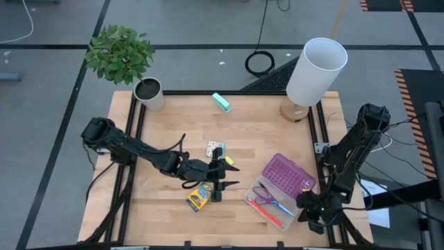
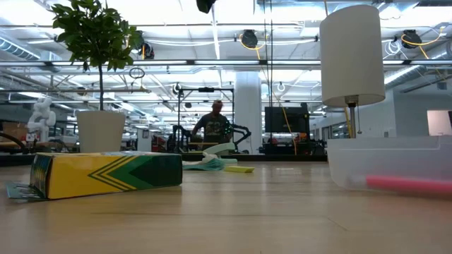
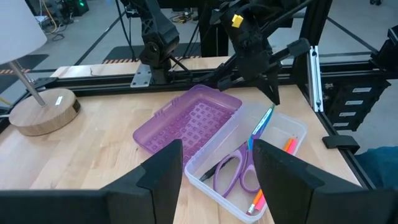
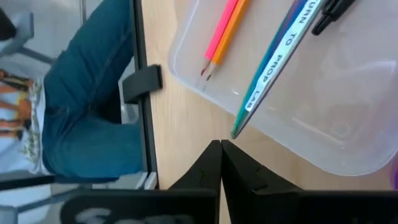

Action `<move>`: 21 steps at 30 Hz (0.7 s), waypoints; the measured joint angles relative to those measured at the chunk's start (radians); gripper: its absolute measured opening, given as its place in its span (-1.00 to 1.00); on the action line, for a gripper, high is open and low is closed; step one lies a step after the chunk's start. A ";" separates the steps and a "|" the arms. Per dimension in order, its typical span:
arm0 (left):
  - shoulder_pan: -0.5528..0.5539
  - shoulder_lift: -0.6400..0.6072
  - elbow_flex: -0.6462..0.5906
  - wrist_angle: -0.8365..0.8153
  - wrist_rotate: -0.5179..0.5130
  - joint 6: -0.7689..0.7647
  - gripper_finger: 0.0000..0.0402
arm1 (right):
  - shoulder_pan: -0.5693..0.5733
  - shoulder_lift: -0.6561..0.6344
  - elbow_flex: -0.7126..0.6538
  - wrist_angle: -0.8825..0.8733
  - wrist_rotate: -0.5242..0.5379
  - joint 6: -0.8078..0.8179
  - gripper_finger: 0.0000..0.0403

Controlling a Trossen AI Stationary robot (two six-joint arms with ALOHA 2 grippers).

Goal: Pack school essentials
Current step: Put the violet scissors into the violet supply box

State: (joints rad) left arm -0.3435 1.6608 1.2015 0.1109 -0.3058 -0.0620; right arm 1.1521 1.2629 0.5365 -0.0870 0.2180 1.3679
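Observation:
The clear pencil case (image 1: 269, 205) with its purple lid (image 1: 286, 176) flipped open lies at the near right. Inside are purple-handled scissors (image 3: 238, 174), a pink and an orange pencil (image 4: 222, 32) and a blue-green stick (image 3: 261, 122). The crayon box (image 1: 198, 198), the multicoloured card (image 1: 216, 149) and the yellow eraser (image 1: 229, 161) lie flat on the table at its middle. My left gripper (image 1: 229, 176) hovers open beside the crayon box, pointing at the case, nothing between its fingers. My right gripper (image 4: 221, 163) is shut, just off the case's near right corner.
A teal block (image 1: 221, 102) lies at the far middle. A lamp with a white shade (image 1: 316, 69) stands at the far right corner, a potted plant (image 1: 148, 92) at the far left. A person in jeans (image 4: 87, 106) is by the near right edge. Bare wood lies left of the crayon box.

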 joint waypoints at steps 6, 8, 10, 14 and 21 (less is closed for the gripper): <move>0.000 0.000 0.000 0.019 0.000 0.000 -0.01 | -0.001 0.000 0.000 -0.001 0.017 0.064 -1.00; 0.000 0.000 0.000 0.023 0.000 0.001 -0.01 | -0.008 0.000 0.000 -0.011 0.018 0.100 -1.00; 0.000 0.000 0.000 0.023 0.000 0.001 -0.01 | -0.016 0.000 0.000 -0.020 0.019 0.133 -1.00; 0.000 0.000 0.000 0.023 0.000 0.001 -0.01 | -0.034 0.000 0.000 -0.023 0.017 0.166 -1.00; 0.000 0.000 0.000 0.022 0.000 0.001 -0.01 | -0.052 -0.024 0.000 -0.025 -0.012 0.255 -1.00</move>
State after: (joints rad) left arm -0.3435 1.6608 1.2015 0.1333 -0.3058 -0.0612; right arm 1.0998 1.2387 0.5365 -0.1118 0.2059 1.6229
